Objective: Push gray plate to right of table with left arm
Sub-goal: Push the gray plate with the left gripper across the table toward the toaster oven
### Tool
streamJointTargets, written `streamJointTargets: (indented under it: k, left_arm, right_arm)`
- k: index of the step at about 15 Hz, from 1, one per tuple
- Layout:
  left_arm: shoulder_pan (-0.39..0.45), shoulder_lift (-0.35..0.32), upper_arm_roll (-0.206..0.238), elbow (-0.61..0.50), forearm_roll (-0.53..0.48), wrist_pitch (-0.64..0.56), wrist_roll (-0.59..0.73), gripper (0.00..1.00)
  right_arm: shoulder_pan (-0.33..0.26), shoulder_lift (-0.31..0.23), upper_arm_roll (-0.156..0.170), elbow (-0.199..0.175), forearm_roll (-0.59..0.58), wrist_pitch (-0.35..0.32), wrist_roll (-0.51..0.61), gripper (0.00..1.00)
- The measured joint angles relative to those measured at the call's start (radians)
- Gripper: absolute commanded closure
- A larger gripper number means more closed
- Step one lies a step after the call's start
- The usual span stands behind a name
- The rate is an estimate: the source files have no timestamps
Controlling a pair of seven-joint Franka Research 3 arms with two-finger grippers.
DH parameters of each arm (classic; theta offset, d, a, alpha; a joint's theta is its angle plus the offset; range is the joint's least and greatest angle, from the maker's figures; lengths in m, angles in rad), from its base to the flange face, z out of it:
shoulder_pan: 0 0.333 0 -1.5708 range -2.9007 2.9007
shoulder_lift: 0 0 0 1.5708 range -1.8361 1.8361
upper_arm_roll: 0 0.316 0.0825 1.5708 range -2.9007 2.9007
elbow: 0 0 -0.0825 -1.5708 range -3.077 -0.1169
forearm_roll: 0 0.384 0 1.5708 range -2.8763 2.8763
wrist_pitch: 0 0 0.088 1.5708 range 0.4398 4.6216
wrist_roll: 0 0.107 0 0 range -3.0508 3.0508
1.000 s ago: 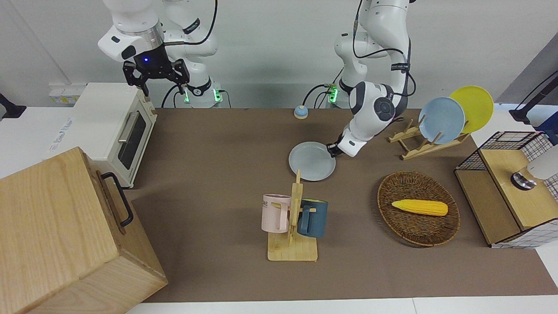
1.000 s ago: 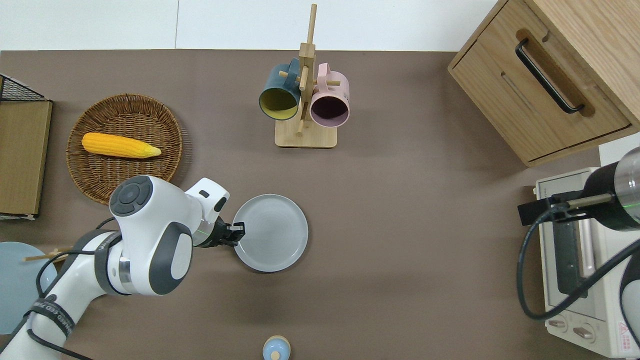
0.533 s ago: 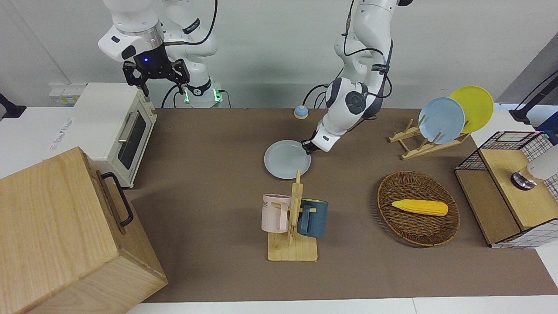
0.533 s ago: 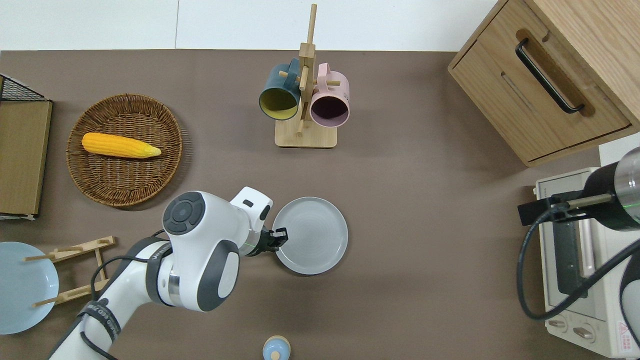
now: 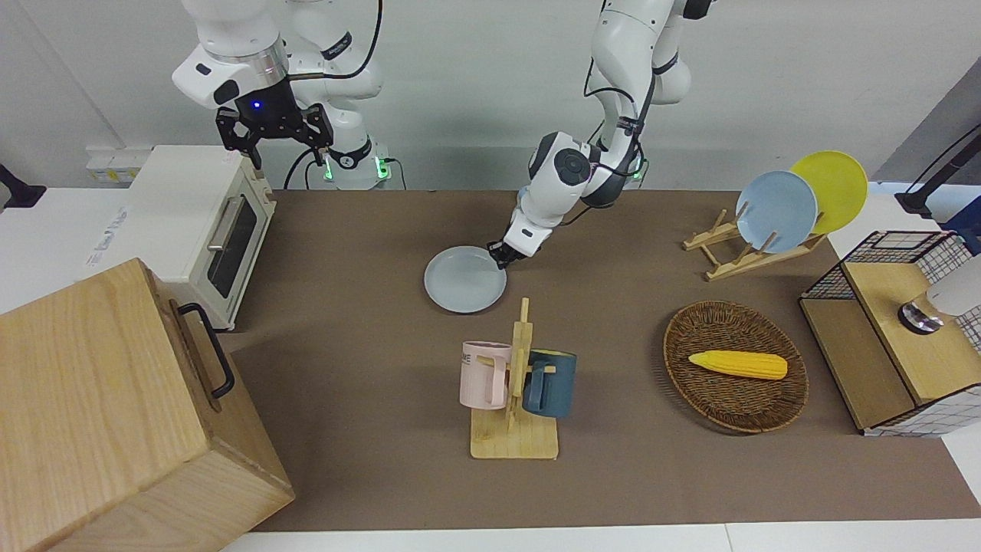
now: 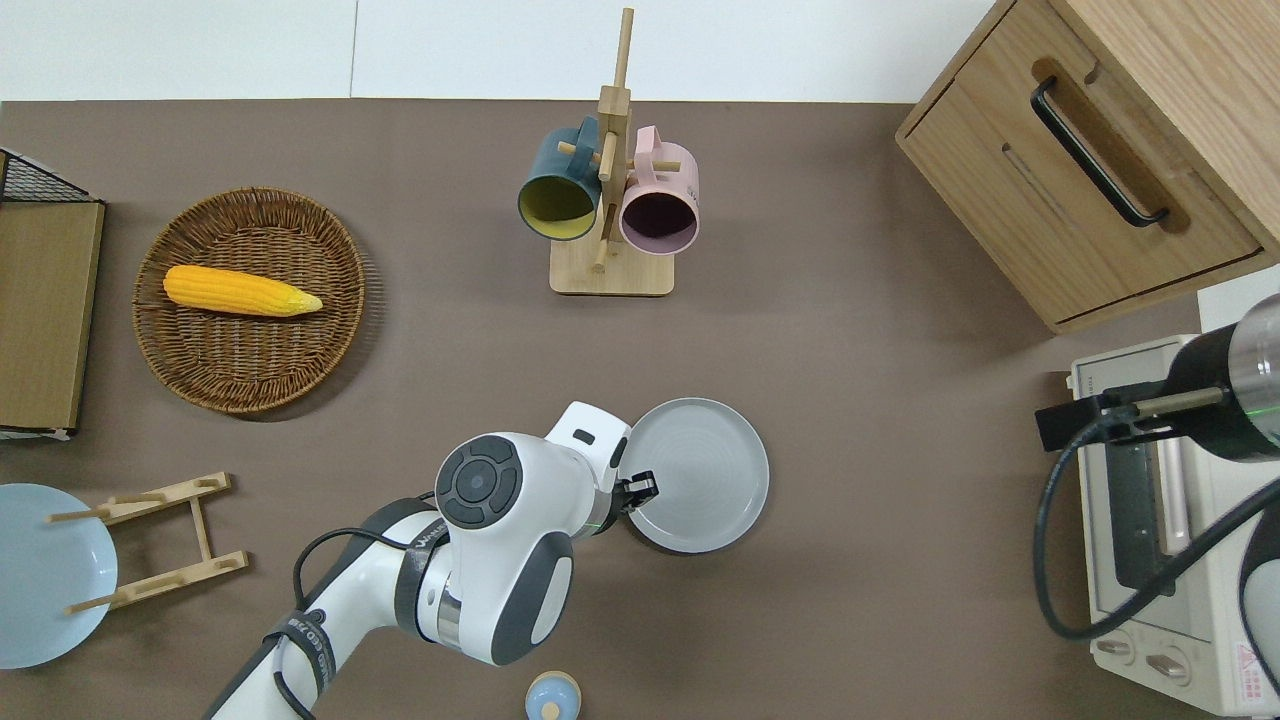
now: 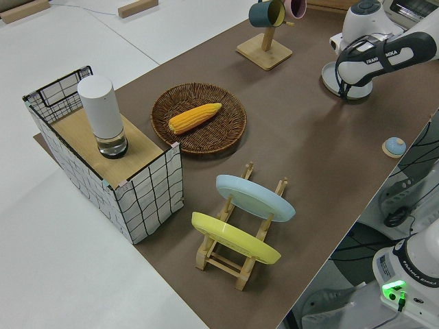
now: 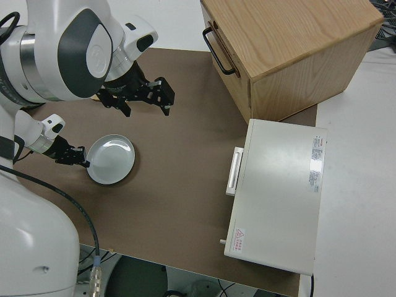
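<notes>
One round pale gray plate [image 6: 697,474] flat mid-desk [image 6: 880,560], left tool [image 6: 642,488], spread unreadable, against its rim for sliding toward the toaster-oven [image 6: 1160,520] edge.

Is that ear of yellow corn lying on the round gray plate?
No, the yellow corn lies in the round wicker basket; the gray plate is bare.

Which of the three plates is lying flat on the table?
The gray plate, beside the left gripper. The sky-blue plate and yellow plate stand tilted in the wooden rack.
</notes>
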Motion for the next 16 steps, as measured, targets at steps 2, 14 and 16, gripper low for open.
streamJointTargets:
  k: [2, 14, 16]
  left_arm:
    - [-0.018, 0.003, 0.0, 0.007, 0.0, 0.009, -0.026, 1.0]
    - [-0.124, 0.075, -0.002, 0.074, -0.001, 0.076, -0.135, 0.67]
    - [-0.129, 0.087, -0.002, 0.075, -0.001, 0.095, -0.135, 0.02]
  right_arm:
    - [0.0, 0.0, 0.0, 0.0, 0.0, 0.0, 0.0, 0.005]
    - [0.0, 0.0, 0.0, 0.0, 0.0, 0.0, 0.0, 0.005]
    - [0.0, 0.0, 0.0, 0.0, 0.0, 0.0, 0.0, 0.005]
